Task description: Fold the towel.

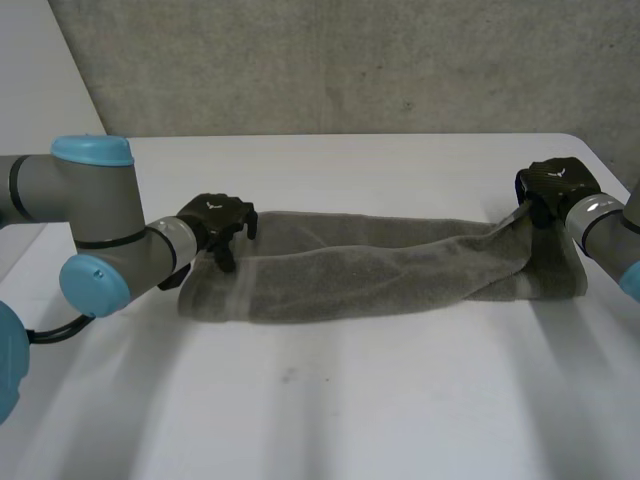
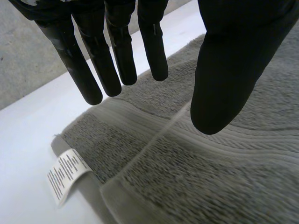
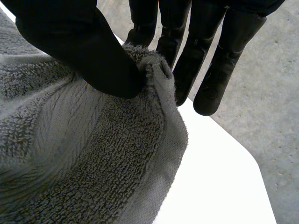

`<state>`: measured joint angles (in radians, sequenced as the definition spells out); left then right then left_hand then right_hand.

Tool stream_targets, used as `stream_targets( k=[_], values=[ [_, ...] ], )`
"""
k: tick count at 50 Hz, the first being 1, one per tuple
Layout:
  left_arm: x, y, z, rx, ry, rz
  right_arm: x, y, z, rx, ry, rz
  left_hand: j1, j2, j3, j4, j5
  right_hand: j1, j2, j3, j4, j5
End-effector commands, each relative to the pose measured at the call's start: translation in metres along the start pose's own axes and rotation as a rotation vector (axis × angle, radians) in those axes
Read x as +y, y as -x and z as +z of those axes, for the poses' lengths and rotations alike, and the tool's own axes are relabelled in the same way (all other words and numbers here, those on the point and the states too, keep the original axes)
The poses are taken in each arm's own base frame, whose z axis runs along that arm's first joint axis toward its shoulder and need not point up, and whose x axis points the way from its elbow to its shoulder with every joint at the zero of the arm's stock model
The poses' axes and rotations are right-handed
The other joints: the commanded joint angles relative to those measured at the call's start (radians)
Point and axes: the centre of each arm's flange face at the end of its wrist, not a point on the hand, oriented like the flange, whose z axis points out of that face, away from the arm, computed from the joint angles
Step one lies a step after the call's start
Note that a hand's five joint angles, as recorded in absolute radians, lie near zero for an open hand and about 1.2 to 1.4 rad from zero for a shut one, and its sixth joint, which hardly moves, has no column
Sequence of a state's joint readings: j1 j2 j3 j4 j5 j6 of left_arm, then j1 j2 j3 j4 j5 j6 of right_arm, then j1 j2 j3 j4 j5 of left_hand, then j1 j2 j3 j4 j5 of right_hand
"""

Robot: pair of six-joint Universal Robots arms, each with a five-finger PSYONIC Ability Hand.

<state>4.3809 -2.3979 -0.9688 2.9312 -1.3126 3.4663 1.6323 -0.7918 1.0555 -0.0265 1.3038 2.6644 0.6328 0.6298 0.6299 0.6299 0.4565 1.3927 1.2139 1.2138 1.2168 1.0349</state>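
A white table spreads from three to nine o'clock; a grey concrete wall (mottled, pitted) stands at twelve o'clock.

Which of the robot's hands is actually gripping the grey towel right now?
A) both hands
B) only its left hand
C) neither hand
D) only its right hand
D: the right hand pinches a bunched bit of the towel at one end between thumb and fingers, while the left hand is over the other end with straight fingers, holding nothing.
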Motion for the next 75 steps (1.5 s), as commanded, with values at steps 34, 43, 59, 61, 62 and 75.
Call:
stream_targets(
  k=[34, 43, 59, 61, 62, 75],
  values=[
    [0.031, 0.005, 0.031, -0.049, 0.010, 0.005, 0.008, 0.005, -0.003, -0.013, 0.022, -0.033, 0.300, 0.303, 0.303, 0.303, 0.302, 0.004, 0.182, 0.182, 0.179, 0.187],
    [0.032, 0.004, 0.030, -0.045, 0.015, 0.004, 0.010, 0.006, -0.002, -0.014, 0.028, -0.056, 0.300, 0.303, 0.303, 0.303, 0.302, 0.004, 0.182, 0.182, 0.179, 0.187],
    [0.036, 0.002, 0.029, -0.049, 0.028, 0.002, 0.015, 0.007, -0.001, -0.017, 0.037, -0.061, 0.763, 0.766, 0.766, 0.766, 0.765, 0.004, 0.182, 0.182, 0.179, 0.187],
    [0.035, 0.003, 0.028, -0.056, 0.028, 0.004, 0.014, 0.007, -0.001, -0.015, 0.036, -0.066, 0.763, 0.766, 0.766, 0.766, 0.765, 0.004, 0.182, 0.182, 0.179, 0.187],
    [0.031, 0.005, 0.027, -0.074, 0.018, 0.008, 0.014, 0.006, 0.000, -0.012, 0.034, -0.070, 0.763, 0.766, 0.766, 0.766, 0.765, 0.004, 0.182, 0.182, 0.179, 0.187],
    [-0.012, 0.024, 0.039, -0.181, -0.246, 0.067, 0.001, -0.004, 0.013, 0.052, -0.072, -0.079, 0.763, 0.766, 0.766, 0.766, 0.765, 0.004, 0.182, 0.182, 0.179, 0.187]
  ],
)
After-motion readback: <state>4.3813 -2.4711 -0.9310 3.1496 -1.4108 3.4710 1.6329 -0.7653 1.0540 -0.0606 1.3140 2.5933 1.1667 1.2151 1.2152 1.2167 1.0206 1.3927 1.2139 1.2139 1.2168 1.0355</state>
